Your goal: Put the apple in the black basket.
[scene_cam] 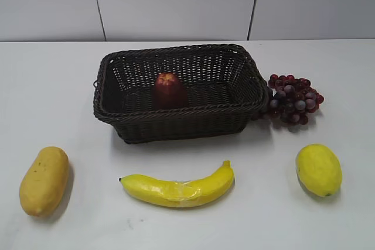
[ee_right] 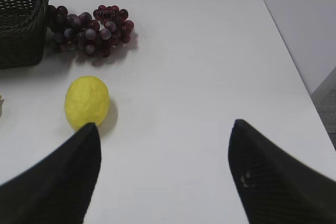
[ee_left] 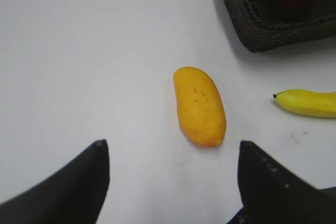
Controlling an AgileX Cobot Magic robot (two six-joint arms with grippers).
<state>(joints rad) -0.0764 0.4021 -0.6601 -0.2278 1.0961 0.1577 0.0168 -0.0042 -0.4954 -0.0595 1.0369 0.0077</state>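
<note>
Exterior shows apple (scene_cam: 170,91) upright inside black basket (scene_cam: 176,127).

A white table (scene_cam: 70,86) fills most of the exterior view, its far edge meeting a pale grey wall (scene_cam: 176,4) of large panels split by two thin dark seams. In the right wrist view the table's far right corner shows against the same wall, and a strip of grey floor (ee_right: 328,103) lies past the right edge. Soft, even light leaves only faint shadows.
</note>
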